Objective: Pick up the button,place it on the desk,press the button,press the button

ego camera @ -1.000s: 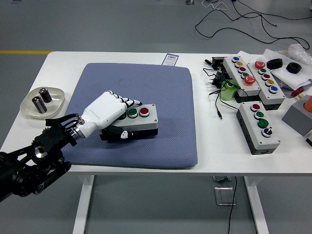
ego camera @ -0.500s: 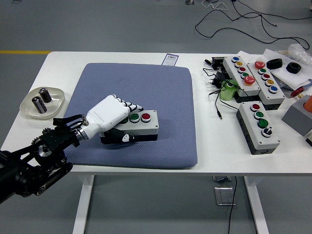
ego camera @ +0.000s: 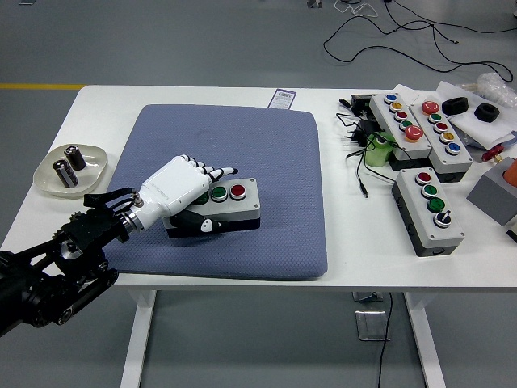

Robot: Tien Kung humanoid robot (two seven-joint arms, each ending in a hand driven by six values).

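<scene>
A grey button box with a green button and a red button lies on the blue mat at its lower middle. My left hand is white and covers the box's left end. Its fingers reach over the top and back edge, and its thumb is at the front face, but it is opening to let go of the box. I cannot tell whether the box rests on the mat or is slightly lifted. The right hand is out of view.
A white dish holding two batteries sits at the left edge. Three more button boxes, a green object and tangled black cables crowd the right side. A grey block stands at the right edge.
The hand and the box shifted slightly right and toward me together, then back left and away. The index finger now stretches out further over the box's back edge.
</scene>
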